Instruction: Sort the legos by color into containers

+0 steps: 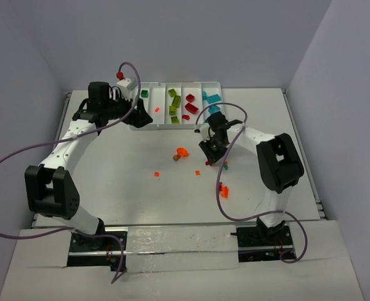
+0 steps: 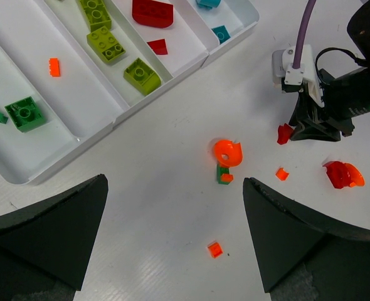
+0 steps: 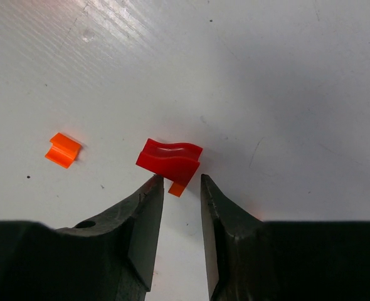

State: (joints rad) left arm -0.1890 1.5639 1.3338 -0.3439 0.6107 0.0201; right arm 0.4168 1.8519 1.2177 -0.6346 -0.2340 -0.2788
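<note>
The white tray (image 1: 148, 123) stands at the back, its compartments holding dark green (image 2: 25, 114), orange (image 2: 54, 66), lime (image 2: 106, 44), red (image 2: 152, 11) and teal (image 2: 221, 32) legos. My right gripper (image 3: 180, 180) is low over the table, jaws slightly apart. A red wavy piece (image 3: 171, 160) lies just beyond its tips, with a small orange bit (image 3: 177, 188) between them; nothing is gripped. My left gripper (image 2: 175, 182) is wide open and empty, high above the table near the tray's left end (image 1: 130, 110). An orange round piece on a green brick (image 2: 227, 153) lies in the middle.
Loose orange bits lie on the table (image 2: 215, 249) (image 2: 282, 174) (image 3: 63, 150). A red and orange pair (image 2: 343, 174) lies nearer to me than the right gripper (image 1: 208, 152). More small pieces (image 1: 223, 190) sit near the right arm. Purple cables loop off both arms.
</note>
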